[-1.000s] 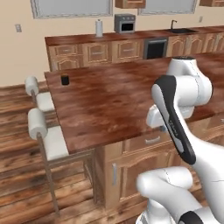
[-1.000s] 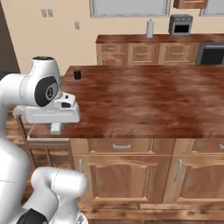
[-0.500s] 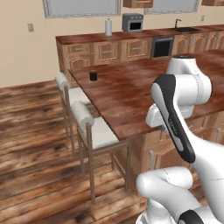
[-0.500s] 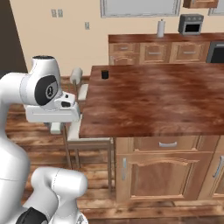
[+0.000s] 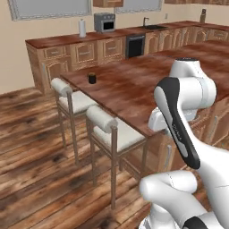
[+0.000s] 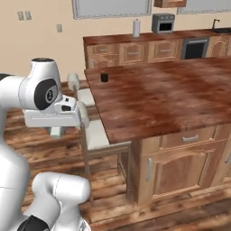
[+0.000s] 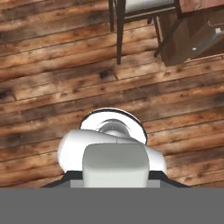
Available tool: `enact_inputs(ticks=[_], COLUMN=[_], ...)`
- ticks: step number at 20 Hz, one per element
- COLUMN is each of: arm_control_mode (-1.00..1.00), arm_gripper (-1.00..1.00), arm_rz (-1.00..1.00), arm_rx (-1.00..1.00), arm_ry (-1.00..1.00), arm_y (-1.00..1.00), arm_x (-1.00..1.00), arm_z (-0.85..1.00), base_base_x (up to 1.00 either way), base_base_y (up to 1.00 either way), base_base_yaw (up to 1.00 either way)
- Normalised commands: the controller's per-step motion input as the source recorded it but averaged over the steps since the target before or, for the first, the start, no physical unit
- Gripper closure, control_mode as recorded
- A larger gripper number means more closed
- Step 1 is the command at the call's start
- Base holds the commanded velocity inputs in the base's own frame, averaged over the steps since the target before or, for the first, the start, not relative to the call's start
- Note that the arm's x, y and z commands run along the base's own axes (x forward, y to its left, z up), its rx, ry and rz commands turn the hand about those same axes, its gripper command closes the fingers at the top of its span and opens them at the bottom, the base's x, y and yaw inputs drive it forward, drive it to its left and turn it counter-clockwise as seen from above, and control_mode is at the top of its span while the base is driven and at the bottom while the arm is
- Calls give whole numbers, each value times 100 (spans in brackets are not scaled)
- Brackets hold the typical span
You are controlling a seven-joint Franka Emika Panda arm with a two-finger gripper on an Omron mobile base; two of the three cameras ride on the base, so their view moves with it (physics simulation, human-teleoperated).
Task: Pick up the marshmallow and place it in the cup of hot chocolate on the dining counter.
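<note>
Cup of hot chocolate point(image 5: 92, 78) near dining counter point(image 5: 134, 89) far corner, well ahead of arm; gripper closed, contents unclear.

the dining counter point(image 5: 134, 85) is a long, glossy reddish-brown wood-grain top on a light wooden base. the cup of hot chocolate point(image 5: 92, 78), a small black mug, stands upright on it near the far corner, above the stools point(image 5: 112, 129); its contents appear brownish, though too small to confirm.
</note>
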Motion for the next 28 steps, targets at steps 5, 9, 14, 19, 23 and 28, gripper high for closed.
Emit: enact_inputs(ticks=[5, 9, 14, 19, 23, 28], arm_control_mode=[100, 100, 100, 100, 100, 100], arm_gripper=[100, 100, 100, 100, 100, 100], arm_rz=[0, 0, 0, 0, 0, 0], arm_rx=[0, 0, 0, 0, 0, 0], arm_ry=[0, 0, 0, 0, 0, 0], arm_y=[0, 0, 0, 0, 0, 0], arm_x=[0, 0, 0, 0, 0, 0], arm_z=[0, 0, 0, 0, 0, 0], base_base_x=[33, 51, 54, 45, 29, 21], base_base_y=[98, 100, 100, 100, 100, 100], base_base_yaw=[-57, -31, -23, -43, -42, -45])
